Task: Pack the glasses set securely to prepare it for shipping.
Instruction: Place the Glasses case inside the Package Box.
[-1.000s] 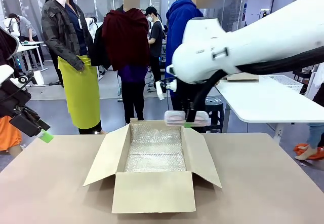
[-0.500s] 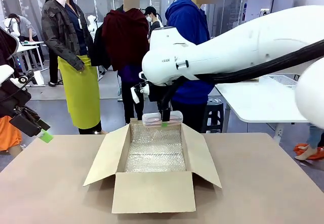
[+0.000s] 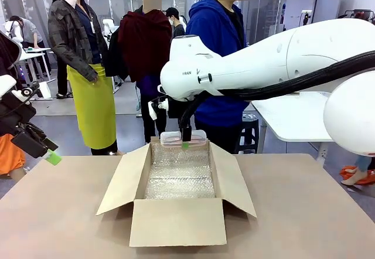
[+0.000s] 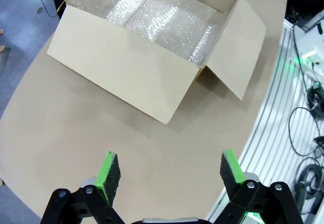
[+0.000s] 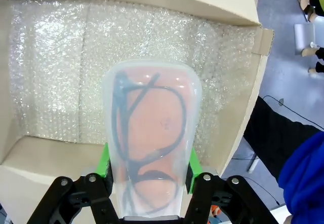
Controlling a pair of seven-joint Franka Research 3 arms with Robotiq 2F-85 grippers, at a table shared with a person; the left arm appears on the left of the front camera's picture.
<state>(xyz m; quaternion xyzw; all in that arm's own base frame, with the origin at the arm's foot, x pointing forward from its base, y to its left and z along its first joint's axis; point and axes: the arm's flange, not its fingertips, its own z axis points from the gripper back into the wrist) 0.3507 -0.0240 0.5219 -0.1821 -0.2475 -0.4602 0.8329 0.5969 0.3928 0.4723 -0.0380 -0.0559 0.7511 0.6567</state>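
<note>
The right gripper (image 5: pixel 148 165) pinches the pale pink case (image 5: pixel 152 148) by its middle, with a green pad on each long side. The case is held level over the far end of the open cardboard box (image 3: pixel 179 221). Dark-framed glasses show through its translucent lid. Bubble wrap (image 3: pixel 179 177) lines the box floor. The left gripper (image 4: pixel 169 169) hangs with its jaws spread wide and bare above the tan table (image 3: pixel 304 212). A person in a blue hoodie (image 3: pixel 220 30) stands at the far side.

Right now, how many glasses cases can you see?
1: a pale pink case, clamped in the right hand, held over the far end of the bubble-wrap-lined cardboard box. Another may be hidden.
</note>
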